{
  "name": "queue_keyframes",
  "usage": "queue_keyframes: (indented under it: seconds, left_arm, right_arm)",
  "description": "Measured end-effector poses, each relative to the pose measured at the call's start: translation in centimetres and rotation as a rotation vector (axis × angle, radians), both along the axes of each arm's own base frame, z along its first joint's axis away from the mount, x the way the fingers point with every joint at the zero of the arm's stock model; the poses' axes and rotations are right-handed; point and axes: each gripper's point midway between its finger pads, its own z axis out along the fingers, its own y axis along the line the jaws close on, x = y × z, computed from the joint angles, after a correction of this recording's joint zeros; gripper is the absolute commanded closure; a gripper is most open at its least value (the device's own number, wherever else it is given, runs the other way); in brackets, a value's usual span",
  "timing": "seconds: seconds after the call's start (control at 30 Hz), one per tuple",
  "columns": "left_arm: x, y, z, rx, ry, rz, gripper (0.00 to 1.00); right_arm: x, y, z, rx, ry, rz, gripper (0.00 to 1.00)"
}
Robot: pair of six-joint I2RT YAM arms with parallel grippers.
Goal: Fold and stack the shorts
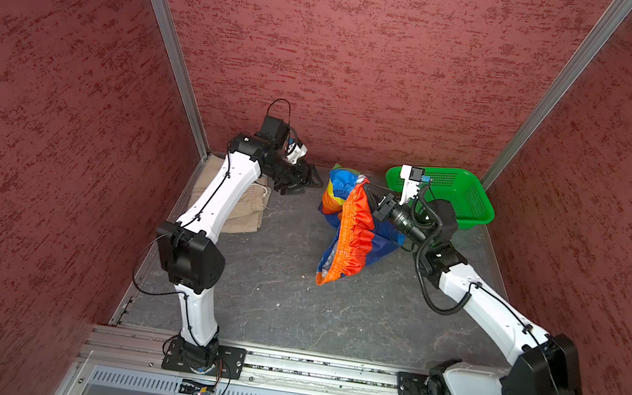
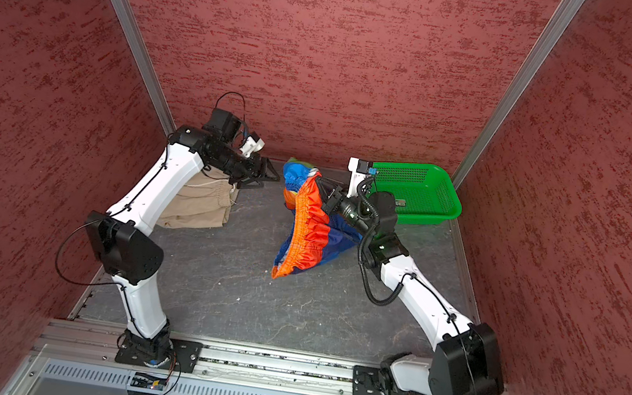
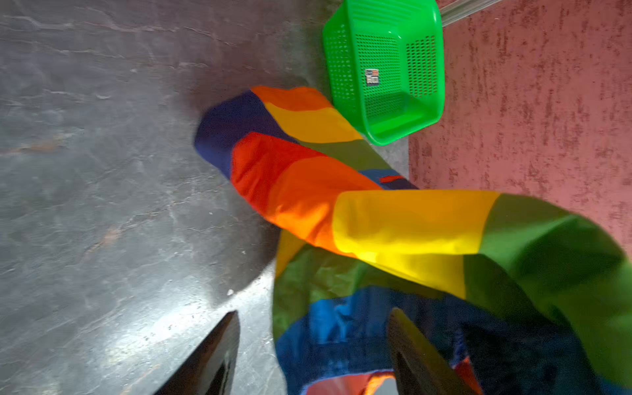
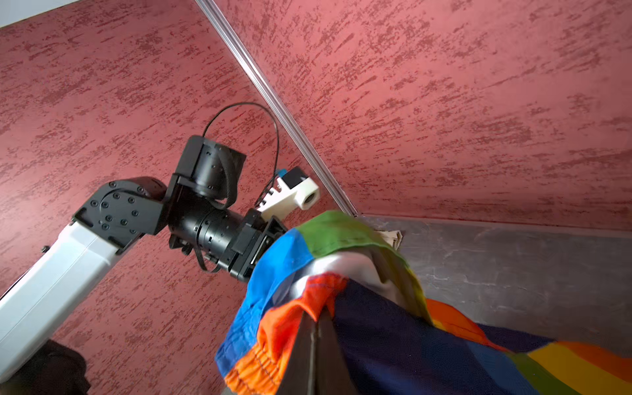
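The rainbow-striped shorts (image 1: 352,229) (image 2: 305,230) hang bunched above the grey tabletop at the back middle, their orange waistband facing forward. My right gripper (image 1: 367,191) (image 2: 320,184) (image 4: 316,321) is shut on the waistband at its upper right and holds it up. My left gripper (image 1: 314,179) (image 2: 271,175) (image 3: 314,311) stands open just left of the shorts (image 3: 376,222), jaws apart with blue cloth in front of them and nothing gripped. The beige shorts (image 1: 246,205) (image 2: 205,199) lie folded at the back left, partly hidden under my left arm.
A green perforated basket (image 1: 453,192) (image 2: 420,192) (image 3: 383,68) sits in the back right corner, close behind my right wrist. Red textured walls (image 1: 366,67) close in the back and both sides. The arms' rail (image 1: 323,369) runs along the front edge.
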Motion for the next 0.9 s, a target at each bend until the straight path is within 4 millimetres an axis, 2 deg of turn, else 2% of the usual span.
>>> queue_keyframes:
  seconds: [0.07, 0.1, 0.13, 0.17, 0.27, 0.37, 0.47, 0.53, 0.6, 0.7, 0.77, 0.83, 0.87, 0.9]
  left_arm:
    - [-1.4, 0.6, 0.2, -0.047, -0.015, 0.020, 0.51]
    - [-2.1, 0.5, 0.4, -0.072, -0.028, 0.019, 0.43]
    - [-3.1, 0.0, 1.0, -0.120, -0.051, 0.010, 0.30]
    - [-3.9, -0.7, 1.6, -0.173, -0.073, -0.002, 0.24]
    - [-5.5, -3.4, 3.3, -0.311, -0.112, -0.062, 0.16]
    - [-5.0, -6.4, 3.9, -0.380, -0.128, -0.126, 0.10]
    - [-4.2, -8.5, 2.9, -0.408, -0.109, -0.163, 0.11]
    - [-3.4, -9.4, 2.1, -0.415, -0.077, -0.168, 0.17]
    - [-1.9, -10.1, 1.9, -0.418, -0.084, -0.165, 0.24]
    - [-0.1, -10.4, 1.4, -0.403, -0.095, -0.138, 0.40]
    - [0.4, -10.3, 2.1, -0.402, -0.119, -0.128, 0.51]
    - [0.6, -10.5, 3.2, -0.415, -0.142, -0.132, 0.47]
    - [0.6, -10.6, 3.6, -0.420, -0.153, -0.136, 0.40]
    - [0.6, -10.7, 3.8, -0.426, -0.159, -0.139, 0.28]
  right_arm:
    - [0.6, 0.3, -1.1, 0.000, 0.034, 0.000, 1.00]
    - [0.9, 0.4, -1.6, -0.002, 0.051, 0.001, 1.00]
    - [1.2, 0.6, -2.3, -0.003, 0.069, 0.001, 1.00]
    - [1.4, 0.7, -2.8, -0.006, 0.084, 0.001, 1.00]
    - [1.7, 0.8, -3.7, -0.011, 0.112, 0.001, 1.00]
    - [1.7, 0.8, -3.7, -0.008, 0.115, -0.001, 1.00]
    - [1.8, 0.8, -3.7, -0.008, 0.116, -0.004, 1.00]
    - [1.8, 0.8, -3.7, -0.004, 0.119, -0.005, 1.00]
    - [1.8, 0.8, -3.7, 0.001, 0.123, -0.005, 1.00]
    - [1.8, 0.8, -3.6, 0.004, 0.126, -0.004, 1.00]
    - [1.8, 0.8, -3.6, 0.004, 0.126, -0.004, 1.00]
    - [1.8, 0.7, -3.5, 0.006, 0.122, -0.005, 1.00]
    - [1.8, 0.7, -3.5, 0.007, 0.120, -0.005, 1.00]
    - [1.8, 0.7, -3.5, 0.007, 0.119, -0.006, 1.00]
